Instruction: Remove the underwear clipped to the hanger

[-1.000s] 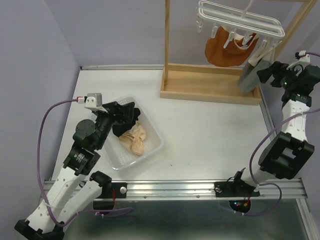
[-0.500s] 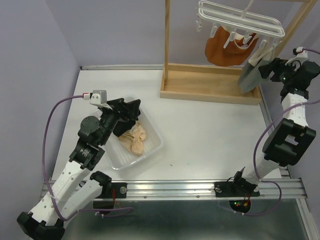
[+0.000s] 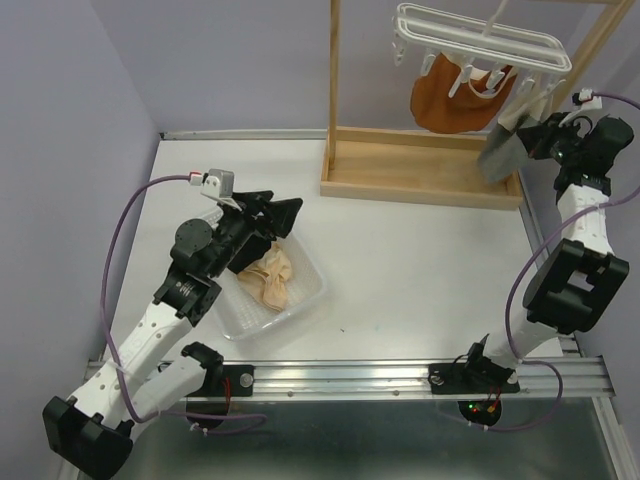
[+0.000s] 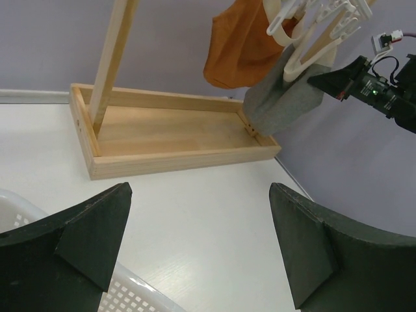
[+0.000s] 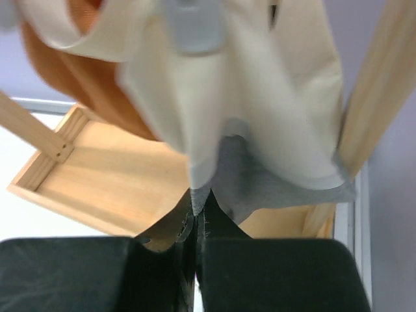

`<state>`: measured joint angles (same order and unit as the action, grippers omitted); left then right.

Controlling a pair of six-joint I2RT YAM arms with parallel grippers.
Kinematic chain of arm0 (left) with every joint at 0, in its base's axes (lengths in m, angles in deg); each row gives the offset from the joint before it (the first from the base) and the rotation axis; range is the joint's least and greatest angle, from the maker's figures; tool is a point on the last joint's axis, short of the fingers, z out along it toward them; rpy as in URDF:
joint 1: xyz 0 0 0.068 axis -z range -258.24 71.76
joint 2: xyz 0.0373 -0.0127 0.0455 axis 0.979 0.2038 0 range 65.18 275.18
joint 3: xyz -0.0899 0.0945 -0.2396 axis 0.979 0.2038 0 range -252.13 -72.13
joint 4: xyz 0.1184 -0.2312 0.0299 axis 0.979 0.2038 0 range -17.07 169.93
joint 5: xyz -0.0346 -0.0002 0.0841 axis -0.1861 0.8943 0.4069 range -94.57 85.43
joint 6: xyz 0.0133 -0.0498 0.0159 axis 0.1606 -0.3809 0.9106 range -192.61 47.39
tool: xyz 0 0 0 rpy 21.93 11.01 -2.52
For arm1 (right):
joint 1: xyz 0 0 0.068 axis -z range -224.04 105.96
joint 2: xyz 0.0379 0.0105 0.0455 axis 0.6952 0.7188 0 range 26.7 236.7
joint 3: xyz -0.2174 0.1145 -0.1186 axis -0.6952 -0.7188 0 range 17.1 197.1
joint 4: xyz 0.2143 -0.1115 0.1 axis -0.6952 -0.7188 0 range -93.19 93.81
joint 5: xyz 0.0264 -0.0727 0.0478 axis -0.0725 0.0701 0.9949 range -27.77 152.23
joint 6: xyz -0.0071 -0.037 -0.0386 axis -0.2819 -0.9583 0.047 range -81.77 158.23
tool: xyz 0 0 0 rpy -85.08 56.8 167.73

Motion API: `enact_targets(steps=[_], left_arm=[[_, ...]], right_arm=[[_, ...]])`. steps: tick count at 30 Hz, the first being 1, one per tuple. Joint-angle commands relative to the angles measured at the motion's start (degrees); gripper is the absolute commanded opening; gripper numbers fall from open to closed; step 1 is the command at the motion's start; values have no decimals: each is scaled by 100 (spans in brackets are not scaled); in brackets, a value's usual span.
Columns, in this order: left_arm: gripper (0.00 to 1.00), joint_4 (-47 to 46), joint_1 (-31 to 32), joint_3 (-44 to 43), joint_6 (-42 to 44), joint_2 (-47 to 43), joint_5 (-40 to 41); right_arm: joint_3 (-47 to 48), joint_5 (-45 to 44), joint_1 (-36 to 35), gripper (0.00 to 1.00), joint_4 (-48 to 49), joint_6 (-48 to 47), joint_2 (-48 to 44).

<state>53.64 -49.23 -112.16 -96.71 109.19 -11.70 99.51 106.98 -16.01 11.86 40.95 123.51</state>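
Note:
The white hanger [image 3: 480, 40] hangs from the wooden stand [image 3: 420, 170] at the back right. A rust-orange underwear [image 3: 445, 95] and a grey underwear [image 3: 498, 152] dangle from its pegs. My right gripper [image 3: 532, 138] is shut on the grey one's lower edge; in the right wrist view the jaws [image 5: 200, 209] pinch that grey cloth [image 5: 260, 182] under blurred white pegs [image 5: 260, 97]. My left gripper [image 3: 285, 215] hovers open and holds nothing above the basket; in its view, wide-set fingers [image 4: 84, 240] frame bare table. Cream underwear [image 3: 268, 277] lies in the basket.
The white perforated basket [image 3: 300, 305] sits at the front left, with a dark cloth [image 3: 243, 262] partly hidden under my left arm. The stand's tray base [image 4: 169, 136] and upright post [image 3: 333, 80] stand behind. The table's right edge runs beside my right arm.
My right gripper went from open to shut on the grey underwear and moved toward the hanger. My left arm swung right over the basket, still open.

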Motion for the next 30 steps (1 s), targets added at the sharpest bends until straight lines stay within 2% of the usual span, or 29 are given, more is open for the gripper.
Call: enact_targets(steps=[1, 7, 11, 21, 30], left_arm=[[99, -699, -19, -233, -113, 230, -560], [99, -997, 139, -707, -34, 968, -999], [99, -1235, 367, -1181, 141, 1565, -1141], [99, -1789, 1238, -2298, 1091, 3174, -1272], [99, -1824, 1300, -3405, 1812, 4475, -1343]], right_arm=[[-470, 788, -69, 0, 241, -70, -979], [-884, 948, -455, 0, 214, 114, -1831], [-894, 851, -877, 1, 205, 343, -2026], [-402, 96, -2213, 0, 170, 1467, -1772], [-15, -265, -2583, 1, 179, 2197, -1464]])
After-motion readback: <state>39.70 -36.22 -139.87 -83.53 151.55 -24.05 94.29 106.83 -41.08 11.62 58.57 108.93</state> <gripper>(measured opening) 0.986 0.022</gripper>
